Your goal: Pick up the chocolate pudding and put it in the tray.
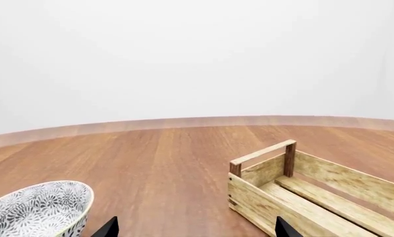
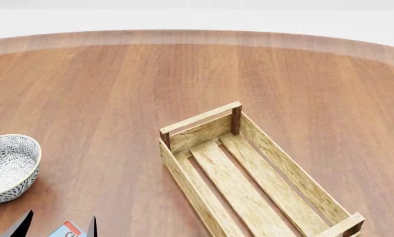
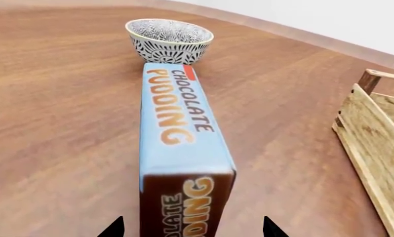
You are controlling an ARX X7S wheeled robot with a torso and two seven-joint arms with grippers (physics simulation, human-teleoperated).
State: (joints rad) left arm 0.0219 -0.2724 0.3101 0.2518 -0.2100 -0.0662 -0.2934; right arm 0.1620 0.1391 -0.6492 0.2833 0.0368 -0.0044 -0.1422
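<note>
The chocolate pudding (image 3: 183, 143) lies flat on the wooden bench (image 2: 118, 89), its light-blue lettered face up, at the near left of the scene; in the head view only a corner of it shows at the bottom edge, between two dark fingertips. In the right wrist view the carton runs lengthwise away from the camera, its dark brown end nearest, and the two tips of the right tool (image 3: 191, 229) stand wide apart on either side of that end, not touching it as far as the picture shows, so the tool is spread and holds nothing. Just beyond the far end of the carton sits a patterned bowl (image 3: 169, 40), with a clear gap of bare bench between them. The tray (image 2: 250, 182), a light-wood slatted crate, stands to the right of the carton, well apart from it, and its slatted floor shows nothing inside. The left tool (image 1: 193, 229) shows only as two dark tips at the edge of its own view, spread wide and holding nothing, with bowl and crate ahead of it. By my reading the task is at its start: the right tool is lined up over the carton, but gripping, lifting, carrying across and setting down in the crate are all left to do.
</note>
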